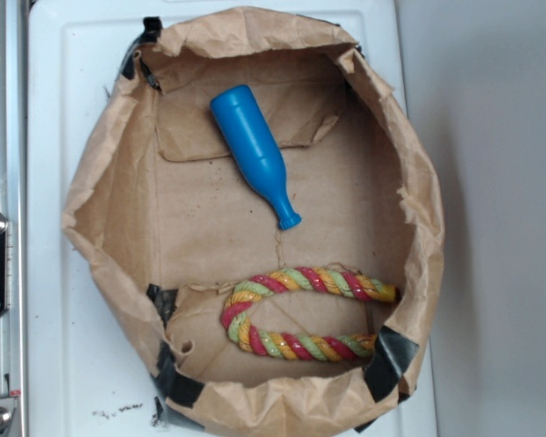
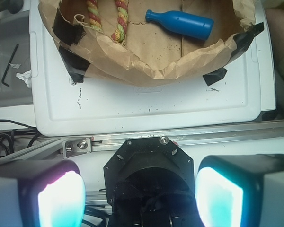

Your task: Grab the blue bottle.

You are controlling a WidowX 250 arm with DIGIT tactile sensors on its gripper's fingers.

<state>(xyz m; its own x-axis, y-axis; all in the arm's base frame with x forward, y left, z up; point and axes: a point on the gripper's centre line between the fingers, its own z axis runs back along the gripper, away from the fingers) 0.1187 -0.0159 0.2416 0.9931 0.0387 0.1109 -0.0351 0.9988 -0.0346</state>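
One blue bottle (image 1: 253, 153) — smooth, narrow-necked

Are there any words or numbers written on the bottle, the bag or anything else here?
None can be read in either view.
The blue bottle is plain blue, with no label.
The brown paper bag shows only creases and black tape.
The white board under the bag has only small dark specks.
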